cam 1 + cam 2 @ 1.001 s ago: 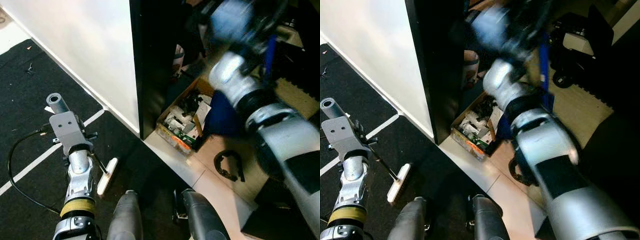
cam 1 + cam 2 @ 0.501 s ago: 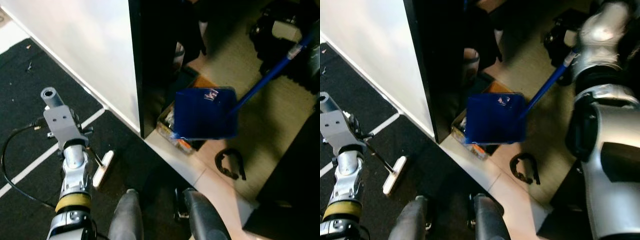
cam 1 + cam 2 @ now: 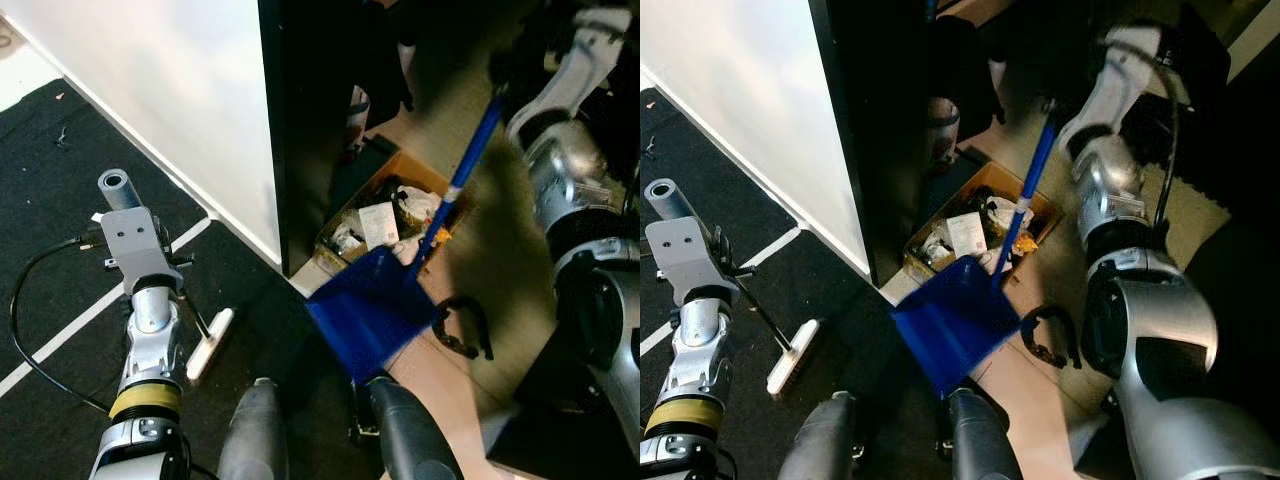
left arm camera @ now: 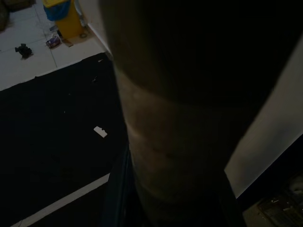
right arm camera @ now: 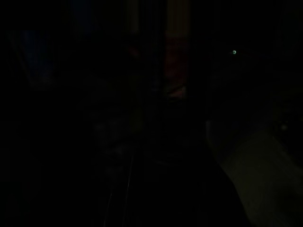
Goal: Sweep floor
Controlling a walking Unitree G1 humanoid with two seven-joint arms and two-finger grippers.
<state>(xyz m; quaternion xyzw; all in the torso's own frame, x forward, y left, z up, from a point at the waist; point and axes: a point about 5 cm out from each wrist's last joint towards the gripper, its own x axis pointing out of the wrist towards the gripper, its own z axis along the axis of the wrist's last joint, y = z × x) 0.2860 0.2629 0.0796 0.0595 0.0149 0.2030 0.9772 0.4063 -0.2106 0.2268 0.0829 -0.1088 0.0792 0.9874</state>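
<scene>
A blue dustpan (image 3: 372, 320) hangs low and tilted just ahead of my feet, on a long blue handle (image 3: 460, 170). My right gripper (image 3: 1050, 105) is shut on the top of that handle, up in the dark by the black cabinet. A broom with a thin black stick and a white head (image 3: 210, 345) rests on the black mat. My left gripper (image 3: 178, 300) is shut on its stick, under the grey wrist bracket (image 3: 135, 245). A thick dark cylinder (image 4: 175, 142) crosses the left wrist view. The right wrist view is almost black.
A cardboard box of rubbish (image 3: 390, 215) sits against the tall black cabinet (image 3: 300, 130), beside a white wall (image 3: 170, 90). A black ring-shaped thing (image 3: 462, 328) lies on the tiles. A cable (image 3: 25, 330) loops from my left gripper to my left arm. A yellow bin (image 4: 66, 16) stands farther off.
The dustpan has swung down from over the box to hang low by my feet, its handle now steeper. My right arm has come back into view. The broom head barely shifted.
</scene>
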